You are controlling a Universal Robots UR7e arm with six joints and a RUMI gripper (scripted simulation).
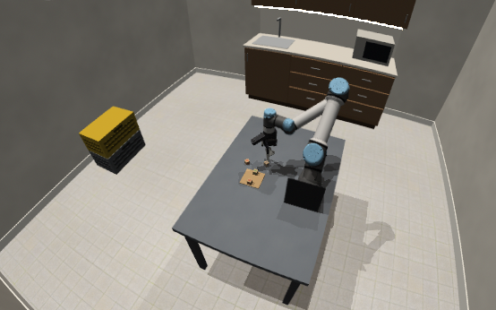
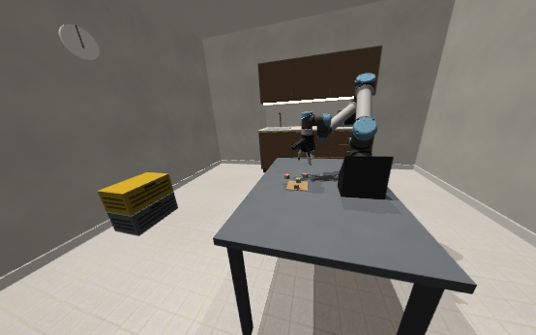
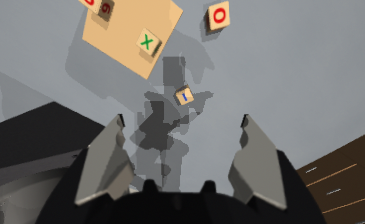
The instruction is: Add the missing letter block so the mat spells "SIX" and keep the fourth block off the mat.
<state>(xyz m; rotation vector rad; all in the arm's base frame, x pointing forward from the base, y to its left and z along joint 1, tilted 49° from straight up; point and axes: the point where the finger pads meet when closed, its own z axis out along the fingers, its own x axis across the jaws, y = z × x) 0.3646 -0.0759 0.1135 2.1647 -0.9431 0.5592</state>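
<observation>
Jaws of the gripper (image 3: 181,131) stand wide apart with nothing between them, hanging above the grey table (image 1: 224,215) and looking down on the blocks. Straight ahead of the open fingers in the wrist view lies the block with a blue I (image 3: 184,95), flat on the bare table surface inside the arm's shadow, just off the near corner of the tan mat (image 3: 128,37) and not touching it. On the mat near that corner sits the block with a green X (image 3: 148,42), letter up. A second block with a red letter (image 3: 97,6) sits at the mat's far end, cut by the top edge of the wrist view, so its letter cannot be read in full. Off the mat, to the side and well apart from the I, rests the block with a red O (image 3: 218,16) on the table. From the top view the gripper (image 1: 266,150) hovers over the I block (image 1: 266,163), with the mat (image 1: 247,180) just beyond and the arm's black base box (image 1: 303,193) on the same table. A yellow and black crate stack (image 1: 112,139) stands on the floor by the wall
</observation>
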